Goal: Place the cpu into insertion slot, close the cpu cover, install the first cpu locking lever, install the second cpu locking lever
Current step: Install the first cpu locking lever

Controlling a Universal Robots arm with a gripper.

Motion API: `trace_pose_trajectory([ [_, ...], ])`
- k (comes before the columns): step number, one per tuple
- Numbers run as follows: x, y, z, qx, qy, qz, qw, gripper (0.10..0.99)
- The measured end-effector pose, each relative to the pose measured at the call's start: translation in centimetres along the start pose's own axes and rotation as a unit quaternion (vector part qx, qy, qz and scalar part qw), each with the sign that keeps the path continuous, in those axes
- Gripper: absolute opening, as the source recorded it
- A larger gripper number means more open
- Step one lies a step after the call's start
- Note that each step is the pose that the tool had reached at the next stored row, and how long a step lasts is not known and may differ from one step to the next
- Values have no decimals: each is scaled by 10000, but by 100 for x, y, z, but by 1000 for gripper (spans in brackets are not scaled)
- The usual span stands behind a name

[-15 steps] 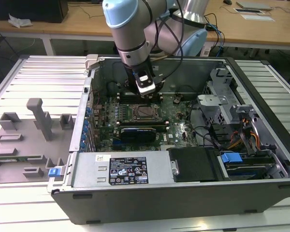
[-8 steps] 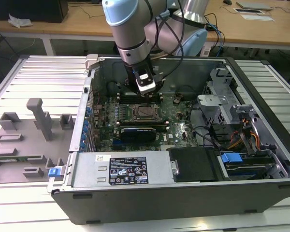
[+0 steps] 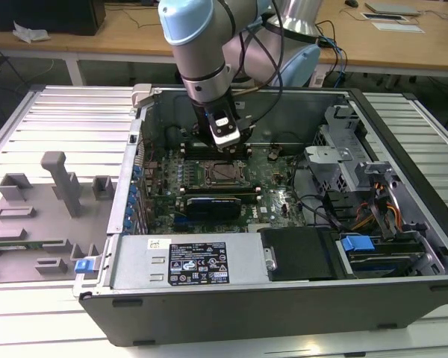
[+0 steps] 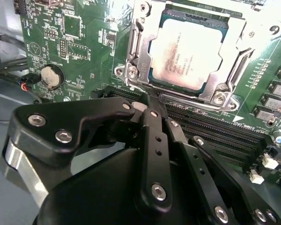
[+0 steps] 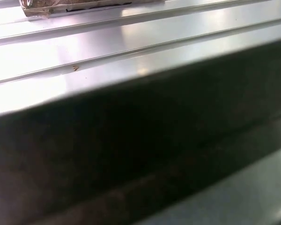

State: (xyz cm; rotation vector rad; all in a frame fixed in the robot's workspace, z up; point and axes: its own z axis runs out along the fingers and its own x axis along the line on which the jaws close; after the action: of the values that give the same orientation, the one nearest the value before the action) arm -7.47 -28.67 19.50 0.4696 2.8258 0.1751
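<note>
An open computer case (image 3: 284, 313) lies on the ribbed desk (image 3: 52, 112), grey fixture blocks (image 3: 63, 183) beside it. What looks like 1 coin battery (image 4: 51, 76) sits on the green motherboard (image 4: 84, 51).

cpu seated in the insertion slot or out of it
In. The second wrist view shows the cpu lying flat inside the insertion slot, the cpu cover framing it.

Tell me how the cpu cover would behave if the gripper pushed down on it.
The cpu cover is a thin metal frame lying flat, framing the cpu, so it is probably light yet stiff. Its shiny surface likely lets the gripper slip. Screws beside its corners suggest it won't slide.
</note>
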Motion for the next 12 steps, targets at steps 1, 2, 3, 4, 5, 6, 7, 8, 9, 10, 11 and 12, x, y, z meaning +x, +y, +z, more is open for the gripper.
trace_pose_trajectory([
  [1,0,0,0,0,0,0,10000,106],
  [2,0,0,2,-6,1,1,10000,106],
  [3,-1,0,2,-33,8,9,10000,106],
  [4,0,0,1,-76,24,23,10000,106],
  [5,0,0,1,-104,33,32,9999,106],
  [6,0,1,2,-112,36,35,9999,106],
  [7,0,1,2,-113,36,35,9999,106],
  [8,0,1,2,-113,35,35,9999,106],
  [9,0,0,2,-113,35,35,9999,106],
  [10,0,0,2,-112,35,35,9999,106],
  [11,-1,-1,2,-111,34,34,9999,106],
  [12,-2,-4,2,-111,34,33,9999,106],
])
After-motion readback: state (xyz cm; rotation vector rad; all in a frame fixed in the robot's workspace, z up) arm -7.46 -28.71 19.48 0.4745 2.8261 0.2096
